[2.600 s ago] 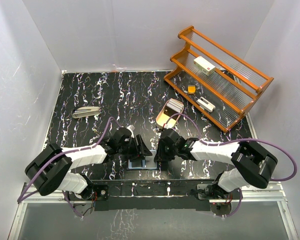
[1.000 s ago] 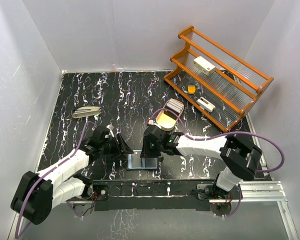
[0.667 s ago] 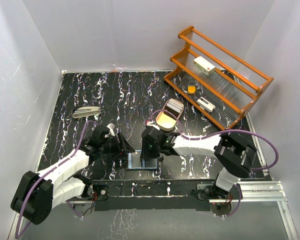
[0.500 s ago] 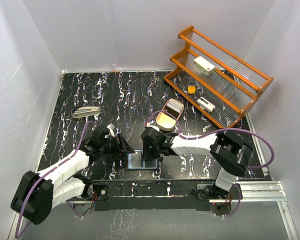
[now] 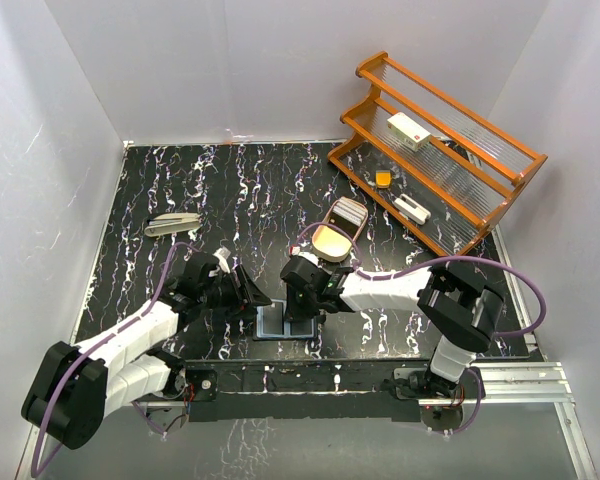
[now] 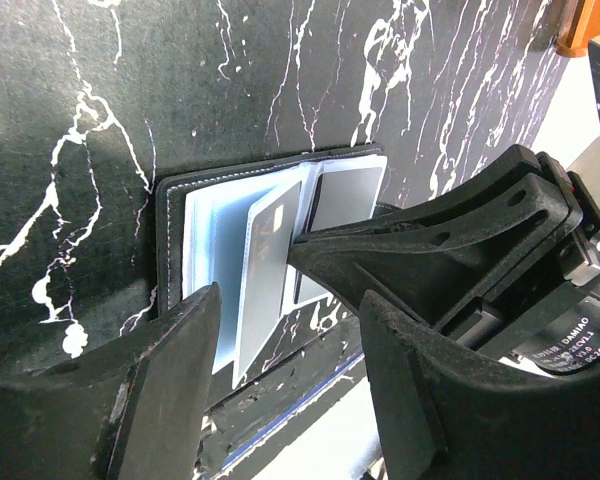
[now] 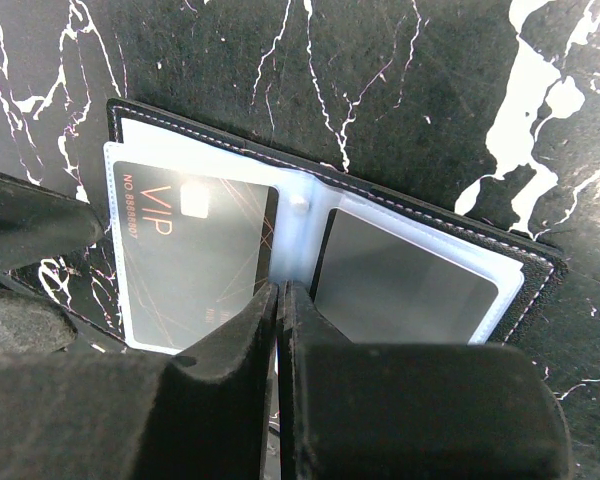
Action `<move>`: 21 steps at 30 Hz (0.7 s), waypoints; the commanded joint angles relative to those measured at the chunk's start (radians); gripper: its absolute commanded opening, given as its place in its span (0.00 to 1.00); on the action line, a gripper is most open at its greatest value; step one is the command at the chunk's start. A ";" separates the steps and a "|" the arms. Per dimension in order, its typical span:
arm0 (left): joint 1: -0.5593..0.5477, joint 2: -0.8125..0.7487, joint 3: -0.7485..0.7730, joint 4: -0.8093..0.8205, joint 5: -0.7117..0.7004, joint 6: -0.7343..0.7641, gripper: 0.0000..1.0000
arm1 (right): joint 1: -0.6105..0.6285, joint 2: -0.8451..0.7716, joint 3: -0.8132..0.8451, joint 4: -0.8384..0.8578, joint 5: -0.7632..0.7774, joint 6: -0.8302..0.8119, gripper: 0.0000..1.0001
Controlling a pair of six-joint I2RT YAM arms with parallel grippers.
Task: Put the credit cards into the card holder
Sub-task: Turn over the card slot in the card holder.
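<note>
Black, the card holder (image 5: 283, 322) lies open at the near edge of the surface (image 5: 280, 190), a dark VIP card (image 7: 195, 260) and a grey card (image 7: 410, 280) in its clear sleeves. Left end effector (image 5: 248, 297) gapes wide beside it; right end effector (image 5: 300, 308), fingers pressed nearly together, meets a tilted leaf (image 6: 265, 270), blocking the holder's middle. Beyond sit a cream tray (image 5: 338, 228), a grey stapler-like object (image 5: 173, 223), then a wooden rack (image 5: 440, 150).
</note>
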 commanded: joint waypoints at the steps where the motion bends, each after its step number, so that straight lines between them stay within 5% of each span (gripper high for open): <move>1: 0.005 -0.005 -0.021 0.047 0.055 -0.020 0.56 | 0.011 0.024 -0.003 0.020 0.028 -0.008 0.04; 21: 0.005 0.041 -0.060 0.168 0.116 -0.060 0.48 | 0.011 0.030 -0.013 0.029 0.024 -0.007 0.04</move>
